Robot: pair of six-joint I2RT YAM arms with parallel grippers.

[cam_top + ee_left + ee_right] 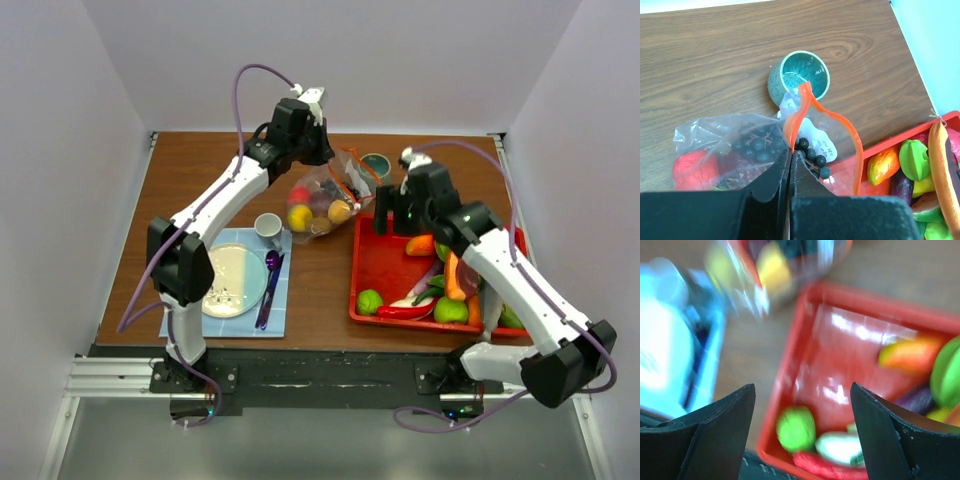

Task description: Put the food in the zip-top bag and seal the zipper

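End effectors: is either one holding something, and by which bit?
The left end effector pinches the zip-top bag by its orange-red zipper strip. The right end effector is open, holding nothing.

right wrist view — blurred | zip-top bag [715, 135] — lower part behind left tool [791, 153]
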